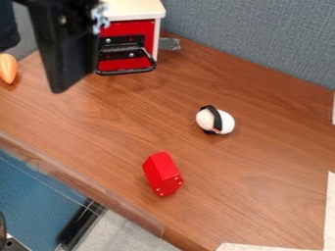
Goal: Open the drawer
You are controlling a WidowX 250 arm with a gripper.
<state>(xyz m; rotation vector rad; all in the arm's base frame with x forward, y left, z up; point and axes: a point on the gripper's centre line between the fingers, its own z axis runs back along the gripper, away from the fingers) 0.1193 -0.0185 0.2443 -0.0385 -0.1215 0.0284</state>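
My black gripper [65,49] hangs large in the upper left, close to the camera, its lower tip pointing down over the table. Just right of it stands a small red cabinet [145,29] with a cream top, partly covered by the gripper on its left side. The drawer front [124,63] is red with black fittings, and a black looped handle [134,72] juts out low across it. I cannot tell whether the gripper touches the cabinet or whether the drawer stands slightly out.
On the brown wooden table [98,117] lie a white rounded object with a black band [224,121] and a red block [162,171]. An orange object [8,67] lies at the far left. A grey partition [255,34] borders the back, and the table's edge runs along the lower left.
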